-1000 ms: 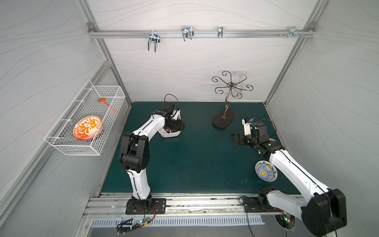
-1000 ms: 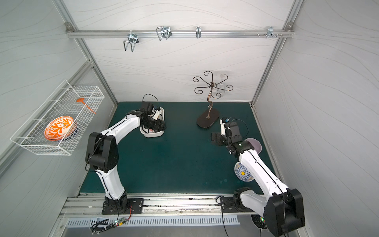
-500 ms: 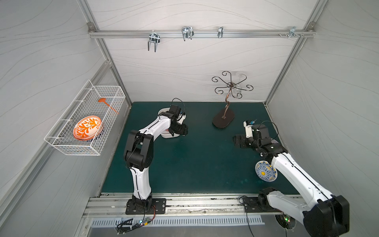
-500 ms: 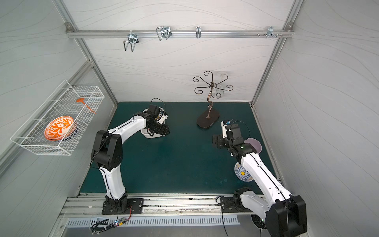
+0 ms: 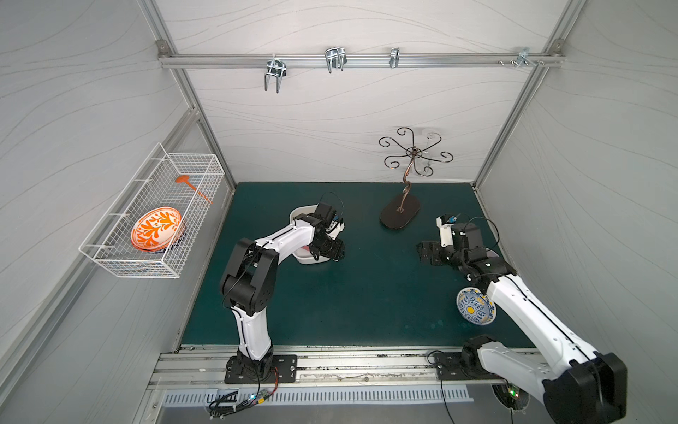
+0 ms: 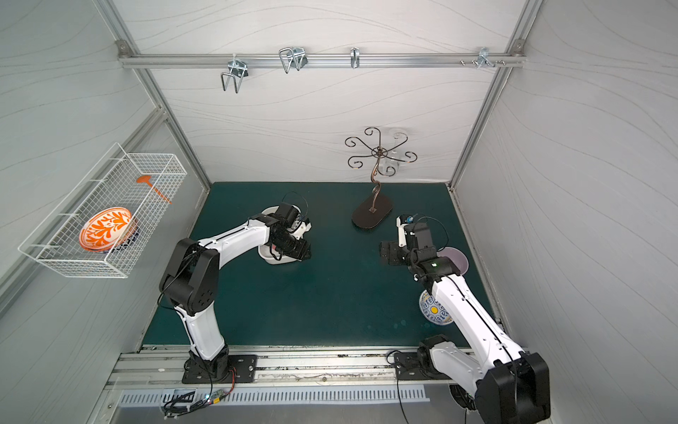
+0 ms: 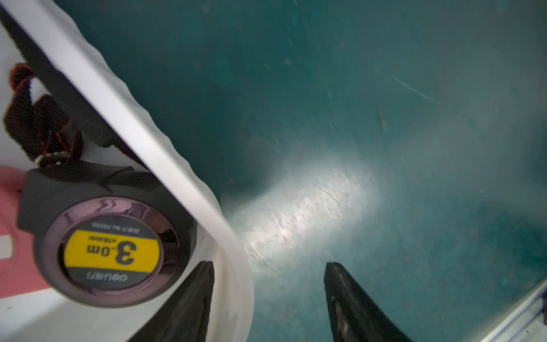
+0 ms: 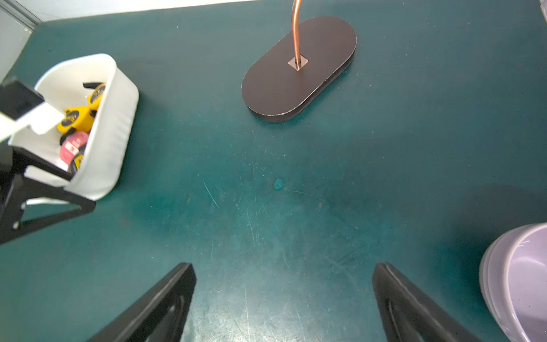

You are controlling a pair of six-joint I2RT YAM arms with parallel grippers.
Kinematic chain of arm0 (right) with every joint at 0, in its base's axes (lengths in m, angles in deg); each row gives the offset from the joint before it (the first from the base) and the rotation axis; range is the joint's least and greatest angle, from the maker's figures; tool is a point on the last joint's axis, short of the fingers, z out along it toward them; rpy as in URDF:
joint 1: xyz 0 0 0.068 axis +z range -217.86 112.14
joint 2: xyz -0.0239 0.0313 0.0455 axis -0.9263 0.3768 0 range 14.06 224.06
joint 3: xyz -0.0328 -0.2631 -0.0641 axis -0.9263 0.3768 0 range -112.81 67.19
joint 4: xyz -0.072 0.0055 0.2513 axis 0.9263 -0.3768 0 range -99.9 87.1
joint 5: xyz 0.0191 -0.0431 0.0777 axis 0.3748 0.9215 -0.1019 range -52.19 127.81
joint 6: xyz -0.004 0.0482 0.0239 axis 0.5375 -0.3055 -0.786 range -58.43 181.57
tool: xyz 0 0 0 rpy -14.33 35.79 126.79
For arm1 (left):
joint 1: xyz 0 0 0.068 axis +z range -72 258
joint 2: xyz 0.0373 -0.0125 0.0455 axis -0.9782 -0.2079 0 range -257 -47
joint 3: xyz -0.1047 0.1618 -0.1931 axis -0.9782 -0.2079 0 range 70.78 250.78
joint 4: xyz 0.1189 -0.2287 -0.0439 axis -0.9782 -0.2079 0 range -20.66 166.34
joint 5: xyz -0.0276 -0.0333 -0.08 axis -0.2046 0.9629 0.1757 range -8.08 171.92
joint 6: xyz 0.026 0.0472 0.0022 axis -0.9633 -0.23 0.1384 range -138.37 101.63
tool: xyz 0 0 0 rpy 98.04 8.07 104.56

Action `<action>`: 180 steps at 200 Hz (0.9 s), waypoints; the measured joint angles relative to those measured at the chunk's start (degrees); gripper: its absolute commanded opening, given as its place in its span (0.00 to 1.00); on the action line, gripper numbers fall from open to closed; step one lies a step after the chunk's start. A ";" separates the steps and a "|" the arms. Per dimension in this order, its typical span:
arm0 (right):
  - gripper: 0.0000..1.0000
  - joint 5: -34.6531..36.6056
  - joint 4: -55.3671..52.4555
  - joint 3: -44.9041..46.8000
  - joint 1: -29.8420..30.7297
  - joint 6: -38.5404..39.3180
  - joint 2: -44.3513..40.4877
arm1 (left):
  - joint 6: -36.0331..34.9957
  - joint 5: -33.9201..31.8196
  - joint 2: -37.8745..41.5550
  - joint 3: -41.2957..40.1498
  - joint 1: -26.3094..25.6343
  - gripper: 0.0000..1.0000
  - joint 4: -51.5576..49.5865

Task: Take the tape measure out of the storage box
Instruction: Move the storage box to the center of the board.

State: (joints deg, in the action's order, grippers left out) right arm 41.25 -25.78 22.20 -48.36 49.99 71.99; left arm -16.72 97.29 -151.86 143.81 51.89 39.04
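The white storage box point(image 5: 299, 213) point(image 6: 267, 257) stands left of centre on the green mat. It holds several tape measures. A dark round tape measure point(image 7: 109, 251) with a yellow "3.0m" label lies against the wall. Yellow tape measures point(image 8: 77, 117) lie further back. My left gripper point(image 7: 270, 265) point(image 5: 332, 253) point(image 6: 299, 253) is open and straddles the box wall point(image 7: 148, 139). One finger point(image 7: 192, 296) is inside beside the dark tape measure, the other over the mat. It holds nothing. My right gripper point(image 8: 285, 266) point(image 5: 427, 253) point(image 6: 389, 253) hangs open over bare mat, far from the box point(image 8: 109, 133).
A hook stand with a dark oval base point(image 5: 400, 216) point(image 8: 299, 68) stands at the back. A lilac bowl point(image 6: 455, 258) point(image 8: 518, 281) sits beside the right gripper, and a blue patterned bowl point(image 5: 475, 306) under the right arm. A wire basket point(image 5: 154, 220) hangs on the left wall.
My left arm has moved its gripper towards the front right, and the box has moved with it. The right arm has hardly moved.
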 measured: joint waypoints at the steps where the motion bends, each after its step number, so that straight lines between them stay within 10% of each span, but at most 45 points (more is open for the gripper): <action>1: 0.99 -0.04 0.00 0.04 0.00 -0.09 -0.07 | 0.11 0.00 0.20 -0.20 -0.17 0.63 0.00; 115: 0.99 -0.96 -0.31 2.34 1.97 -2.67 -1.01 | 8.02 0.96 4.57 -6.12 -17.05 0.60 -0.17; 180: 0.99 -0.96 -0.33 1.73 5.01 -3.48 2.32 | 9.33 -3.39 9.73 -3.45 -16.39 0.84 -1.57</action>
State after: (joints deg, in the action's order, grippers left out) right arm 40.29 -26.11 23.93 -43.35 46.52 74.30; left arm -7.39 93.91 -142.14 140.36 35.50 37.47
